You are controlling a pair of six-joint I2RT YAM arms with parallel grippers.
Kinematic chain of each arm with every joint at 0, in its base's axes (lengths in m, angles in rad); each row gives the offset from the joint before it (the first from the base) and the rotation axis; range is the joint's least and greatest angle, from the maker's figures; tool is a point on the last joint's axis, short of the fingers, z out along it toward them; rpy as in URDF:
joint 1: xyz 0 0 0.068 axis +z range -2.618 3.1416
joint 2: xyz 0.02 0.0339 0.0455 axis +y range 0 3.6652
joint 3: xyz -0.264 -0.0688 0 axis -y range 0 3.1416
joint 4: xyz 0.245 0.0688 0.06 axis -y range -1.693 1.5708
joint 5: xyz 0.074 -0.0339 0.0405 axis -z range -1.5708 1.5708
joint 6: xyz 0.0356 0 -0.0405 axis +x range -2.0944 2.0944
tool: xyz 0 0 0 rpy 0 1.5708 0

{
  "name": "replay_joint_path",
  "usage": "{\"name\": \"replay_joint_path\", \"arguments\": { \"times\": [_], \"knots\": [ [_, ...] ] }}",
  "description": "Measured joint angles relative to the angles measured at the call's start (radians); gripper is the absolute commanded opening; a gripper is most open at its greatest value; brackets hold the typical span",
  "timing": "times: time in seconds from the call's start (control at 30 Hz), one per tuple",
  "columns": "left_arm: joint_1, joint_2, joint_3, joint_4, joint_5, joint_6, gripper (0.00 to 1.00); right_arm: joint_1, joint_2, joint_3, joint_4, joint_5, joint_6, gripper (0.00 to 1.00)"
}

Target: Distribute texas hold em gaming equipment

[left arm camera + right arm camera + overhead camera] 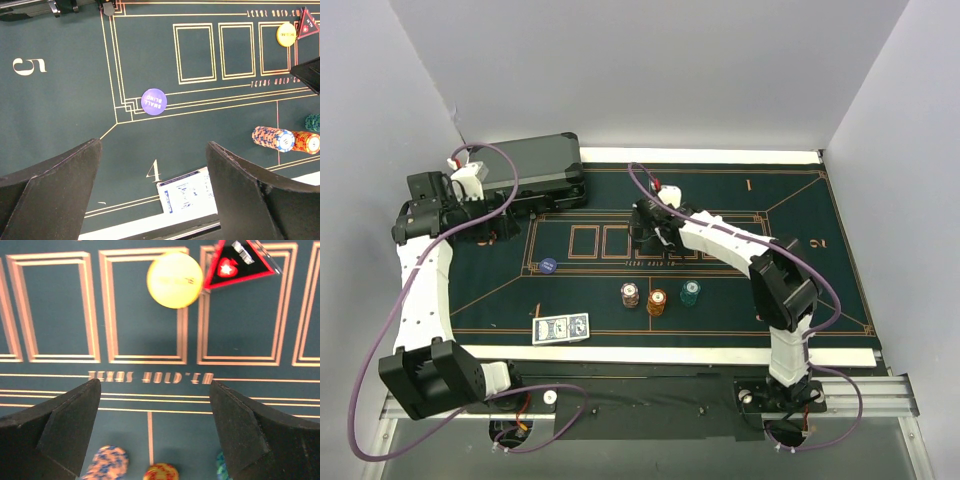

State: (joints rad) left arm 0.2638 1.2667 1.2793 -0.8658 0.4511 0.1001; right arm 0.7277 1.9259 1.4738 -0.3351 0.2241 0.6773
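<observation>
Chip stacks (657, 299) on the felt mat (490, 295) and cards (561, 328) at its near edge look light, stiff, slippery, best pinched across edges; left hand (154, 145) and right hand (155, 385) gape empty.

- Top view: soft, even light. The white walls (650, 70) are bright, the dark mat (590, 290) stays readable, and there is no harsh glare.
- Left wrist view: the mat print and the blue chip (154, 101) are crisp. The left fingers (50, 195) are near-black, with little detail.
- Right wrist view: softer overall. The yellow chip (175, 280) is blurred and washed out, and the chip stacks (107, 462) at the bottom edge are out of focus.
</observation>
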Motion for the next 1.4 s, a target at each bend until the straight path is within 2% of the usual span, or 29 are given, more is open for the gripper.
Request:
{"name": "replay_joint_path", "arguments": {
  "times": [0.2,0.57,0.93,1.03,1.27,1.4],
  "knots": [
    [0.0,0.031,0.0,-0.008,0.0,0.01,0.96,-0.047,0.0,-0.088,-0.022,0.005,-0.002,0.81],
    [-0.014,0.031,0.0,-0.013,-0.002,0.016,0.96,-0.058,0.052,-0.061,-0.013,0.004,-0.005,0.7],
    [-0.014,0.031,0.0,-0.021,-0.002,0.016,0.96,-0.061,0.114,-0.053,-0.009,0.0,-0.005,0.68],
    [-0.014,0.031,0.0,-0.022,-0.002,0.016,0.96,-0.061,0.117,-0.047,-0.01,0.0,-0.006,0.65],
    [-0.014,0.031,0.002,-0.023,-0.002,0.016,0.96,-0.063,0.204,0.087,-0.035,0.009,-0.032,0.49],
    [-0.014,0.031,0.005,-0.023,-0.002,0.017,0.96,-0.069,0.272,0.19,-0.047,0.016,-0.048,0.47]
  ]
}}
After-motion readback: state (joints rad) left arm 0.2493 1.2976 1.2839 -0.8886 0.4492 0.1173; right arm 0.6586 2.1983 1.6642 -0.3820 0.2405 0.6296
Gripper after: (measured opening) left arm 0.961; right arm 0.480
